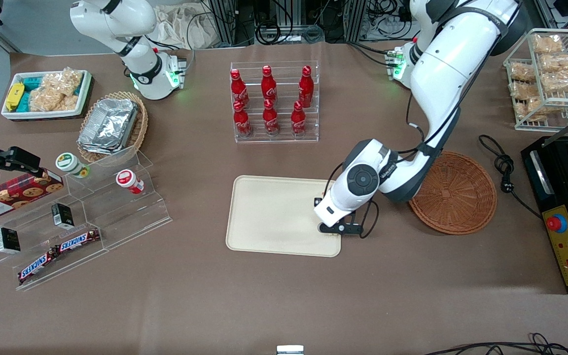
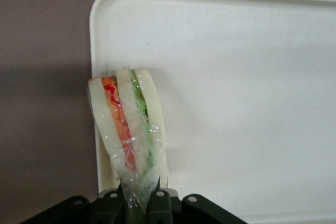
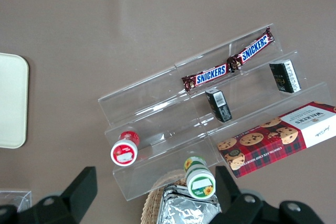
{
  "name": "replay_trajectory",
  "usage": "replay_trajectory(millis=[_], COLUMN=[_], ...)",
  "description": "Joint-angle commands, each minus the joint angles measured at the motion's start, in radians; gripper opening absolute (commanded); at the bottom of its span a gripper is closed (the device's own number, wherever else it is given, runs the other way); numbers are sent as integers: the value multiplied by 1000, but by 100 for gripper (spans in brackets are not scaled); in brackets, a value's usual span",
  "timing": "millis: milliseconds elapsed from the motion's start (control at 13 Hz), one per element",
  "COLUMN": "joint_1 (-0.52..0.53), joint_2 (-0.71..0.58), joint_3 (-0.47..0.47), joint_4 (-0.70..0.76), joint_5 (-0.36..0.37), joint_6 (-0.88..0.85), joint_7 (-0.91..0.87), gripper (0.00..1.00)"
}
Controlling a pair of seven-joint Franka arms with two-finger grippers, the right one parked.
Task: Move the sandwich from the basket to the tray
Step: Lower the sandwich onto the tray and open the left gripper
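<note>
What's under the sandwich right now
The gripper, shut on the sandwich, holds it over the tray edge. Whether it touches the tray is hidden.

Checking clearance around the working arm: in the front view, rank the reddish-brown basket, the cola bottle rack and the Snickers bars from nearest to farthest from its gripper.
The gripper is over the tray's edge.
1. Basket, beside the tray.
2. Bottle rack, farther from the camera.
3. Snickers bars, toward the parked arm's end.

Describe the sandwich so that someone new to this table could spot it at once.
Find the cream tray in the table's middle, nearer the front camera than the red bottles. At its edge, the end effector grips the sandwich: a clear-wrapped bread wedge with red-orange and green filling.
</note>
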Motion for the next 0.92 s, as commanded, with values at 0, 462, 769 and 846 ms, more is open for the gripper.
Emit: replay_trajectory(millis=[0,462,769,846], joint_1=[-22,-21,16,37], joint_2=[11,8,-103,-155], joint_3=[5,5,5,5], joint_4=[32,19,61,61], joint_5=[19,23,19,19], joint_6=[13,13,-254,-353], joint_7=[-30,-24,-6,17], gripper=[0,99,99,99])
